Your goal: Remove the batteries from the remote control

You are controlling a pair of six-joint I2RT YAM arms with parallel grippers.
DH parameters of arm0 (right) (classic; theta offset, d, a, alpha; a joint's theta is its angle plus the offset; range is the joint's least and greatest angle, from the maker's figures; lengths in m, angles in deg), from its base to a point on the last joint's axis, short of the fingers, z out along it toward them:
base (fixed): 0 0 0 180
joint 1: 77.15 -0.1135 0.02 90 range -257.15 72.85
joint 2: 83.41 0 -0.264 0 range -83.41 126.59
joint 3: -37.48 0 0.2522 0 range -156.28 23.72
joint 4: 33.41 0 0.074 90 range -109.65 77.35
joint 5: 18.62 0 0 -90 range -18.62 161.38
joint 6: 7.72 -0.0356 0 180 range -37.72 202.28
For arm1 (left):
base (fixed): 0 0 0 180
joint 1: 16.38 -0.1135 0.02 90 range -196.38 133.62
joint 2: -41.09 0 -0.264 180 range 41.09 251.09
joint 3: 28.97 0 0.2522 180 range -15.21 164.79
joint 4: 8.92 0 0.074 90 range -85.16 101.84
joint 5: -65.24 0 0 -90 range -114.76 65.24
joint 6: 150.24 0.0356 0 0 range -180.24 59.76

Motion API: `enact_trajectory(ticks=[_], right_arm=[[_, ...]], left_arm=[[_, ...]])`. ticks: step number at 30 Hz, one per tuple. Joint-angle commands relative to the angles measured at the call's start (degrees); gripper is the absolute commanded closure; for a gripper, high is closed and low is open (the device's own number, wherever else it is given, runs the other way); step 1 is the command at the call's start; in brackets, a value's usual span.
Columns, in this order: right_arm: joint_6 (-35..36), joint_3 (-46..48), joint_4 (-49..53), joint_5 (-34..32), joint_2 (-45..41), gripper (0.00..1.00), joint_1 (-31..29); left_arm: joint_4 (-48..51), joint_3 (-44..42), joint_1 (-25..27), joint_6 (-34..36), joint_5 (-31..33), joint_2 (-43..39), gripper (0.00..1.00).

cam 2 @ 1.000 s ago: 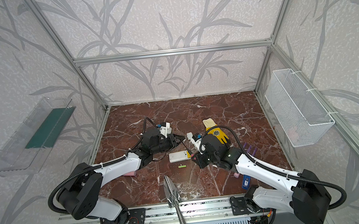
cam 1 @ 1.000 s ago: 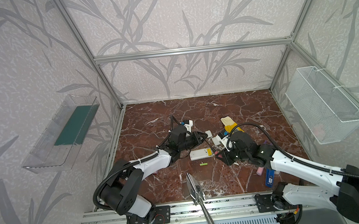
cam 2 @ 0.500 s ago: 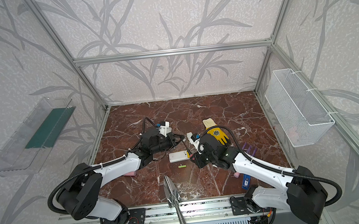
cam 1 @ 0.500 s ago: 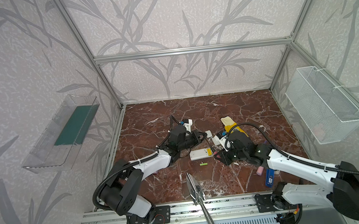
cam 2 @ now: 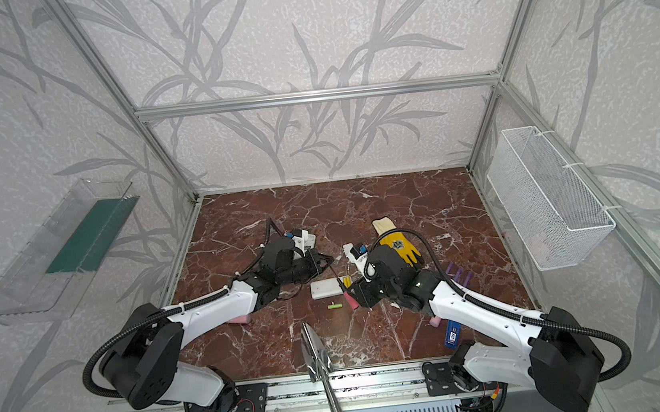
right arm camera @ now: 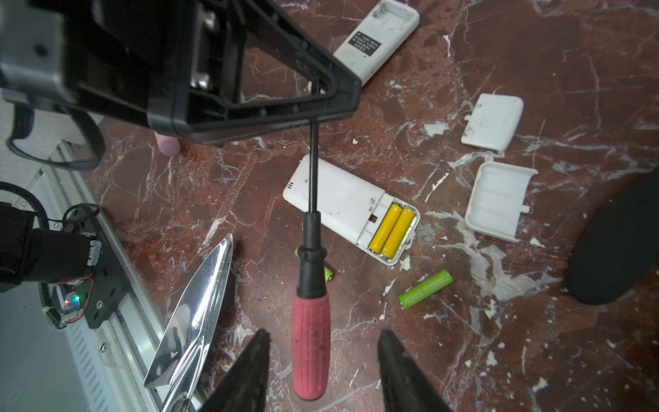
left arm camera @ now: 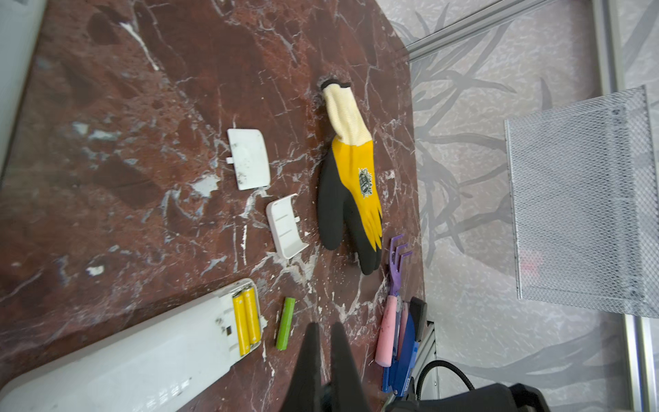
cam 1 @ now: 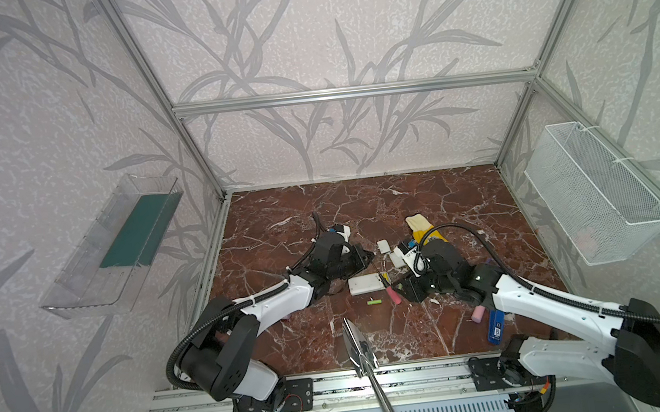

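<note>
Top views: remote (cam 1: 364,285) lies mid-table, with one green battery (cam 1: 375,302) loose on the table just near of it. left gripper (cam 1: 368,255) is clamped on the screwdriver (cam 1: 392,295) shaft tip, as far as I can tell.

Left wrist: two yellow batteries (left arm camera: 246,324) are seated in the remote's open right end. A second green battery (left arm camera: 285,323) lies just beside them.

Right wrist: right gripper (right arm camera: 322,337) has its jaws apart, flanking the handle without touching it.

Risk: the thin round shaft could pivot in that pinch. Then the handle swings or drops and scatters the greens. The remote isn't pinned, so prying could slide it.
</note>
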Motion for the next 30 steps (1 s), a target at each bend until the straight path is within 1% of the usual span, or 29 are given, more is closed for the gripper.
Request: enact_trajectory(ticks=[1, 4, 7, 13, 16, 20, 25, 30], right_arm=[[5.7, -1.4, -1.3, -2.6, -2.7, 0.45, -0.8], [11.6, 0.6, -2.0, -7.0, -4.5, 0.43, -3.7], [15.7, 3.8, -5.0, -11.1, -6.3, 0.43, -7.3], [15.6, 8.6, -10.2, -16.8, -7.0, 0.43, -11.8], [15.4, 10.6, -13.0, -19.5, -6.7, 0.44, -13.0], [14.8, 12.1, -16.4, -20.9, -6.3, 0.46, -13.1], [13.9, 12.3, -19.4, -19.4, -4.2, 0.51, -13.2], [13.2, 11.9, -21.8, -19.0, -1.6, 0.52, -13.1]], left_arm=[[6.5, 3.2, 0.1, 0.4, 3.7, -2.5, 1.00], [8.7, 4.1, 0.1, -1.5, 5.6, -2.5, 1.00], [9.9, 5.4, 0.1, -3.0, 6.2, -2.1, 1.00], [12.6, 7.4, 0.1, -4.3, 7.8, -2.4, 1.00], [13.4, 7.9, 0.0, -4.5, 7.9, -2.9, 1.00], [13.8, 8.1, 0.0, -4.7, 7.7, -3.4, 1.00], [13.3, 7.9, 0.1, -5.4, 7.4, -3.8, 1.00], [13.4, 7.8, 0.1, -5.7, 7.5, -4.0, 1.00]])
